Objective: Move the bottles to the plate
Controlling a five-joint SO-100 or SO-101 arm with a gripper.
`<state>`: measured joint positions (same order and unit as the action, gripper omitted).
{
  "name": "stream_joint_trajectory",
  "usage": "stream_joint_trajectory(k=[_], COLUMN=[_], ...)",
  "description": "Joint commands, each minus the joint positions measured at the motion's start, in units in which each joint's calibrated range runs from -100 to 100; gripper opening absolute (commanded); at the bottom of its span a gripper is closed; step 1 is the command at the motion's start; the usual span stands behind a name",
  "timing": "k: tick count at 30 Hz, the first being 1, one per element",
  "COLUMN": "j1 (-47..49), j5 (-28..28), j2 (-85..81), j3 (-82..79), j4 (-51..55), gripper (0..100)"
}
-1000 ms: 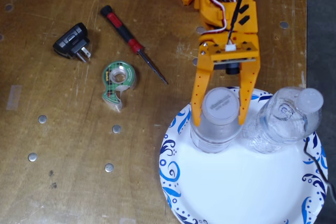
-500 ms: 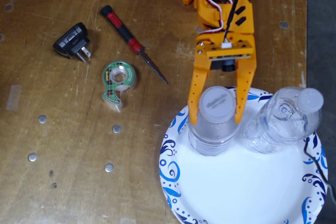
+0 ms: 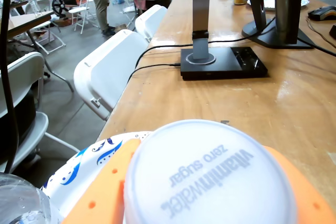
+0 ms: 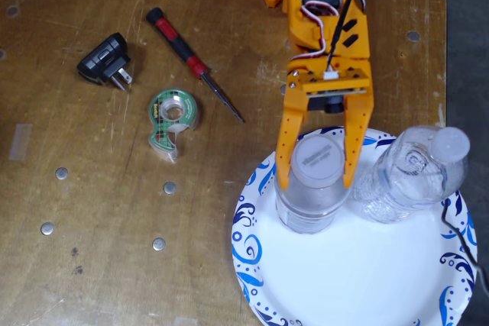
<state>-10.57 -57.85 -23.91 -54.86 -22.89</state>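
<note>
The larger bottle [image 4: 311, 188] stands upright on the white, blue-patterned plate [image 4: 336, 272], near its upper left rim. My orange gripper [image 4: 316, 183] reaches down from the top of the fixed view and is shut on it, one finger on each side of the whitish cap. In the wrist view that cap [image 3: 210, 177], printed "vitaminwater zero sugar", fills the bottom, with the orange fingers [image 3: 102, 195] flanking it. The small crinkled bottle [image 4: 412, 173] rests on the plate just right of the gripper, apart from it. A sliver of this small bottle [image 3: 21, 203] shows beside the plate rim [image 3: 89, 158].
On the wooden table left of the plate lie a green tape dispenser [image 4: 173, 118], a red-handled screwdriver [image 4: 195, 66] and a black plug adapter [image 4: 107, 61]. The table's right edge runs close to the plate. The wrist view shows a monitor stand [image 3: 220, 61] and white folding chairs [image 3: 113, 69].
The gripper and the larger bottle shifted slightly left, then back right. The cap now looks a little smaller and lower. The small bottle has not moved.
</note>
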Motion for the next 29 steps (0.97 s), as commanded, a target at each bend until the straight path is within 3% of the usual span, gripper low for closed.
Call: stream_joint_trajectory(k=[1,12,29], j1=[0.39,3.3,5.78], j5=[-0.31,-0.36,-3.49], j2=[0.22,-0.21,-0.21], j3=[0.53,1.25,10.89], j4=[-2.17,-2.69,-2.61], gripper=[27,51,53])
